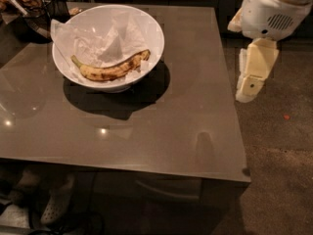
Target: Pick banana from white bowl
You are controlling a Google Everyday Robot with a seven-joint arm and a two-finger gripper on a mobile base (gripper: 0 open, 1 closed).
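Observation:
The banana, yellow with brown spots, lies curved in the white bowl, on crumpled white paper. Its green stem points left and its dark end points right. The bowl stands on the back left part of the brown glossy table. My gripper, cream coloured, hangs from the white arm at the right, beyond the table's right edge and above the floor. It is well to the right of the bowl and touches nothing.
Dark objects and a wire basket stand at the table's back left corner. A pair of light shoes shows under the table's front left. Brown carpet floor lies to the right of the table.

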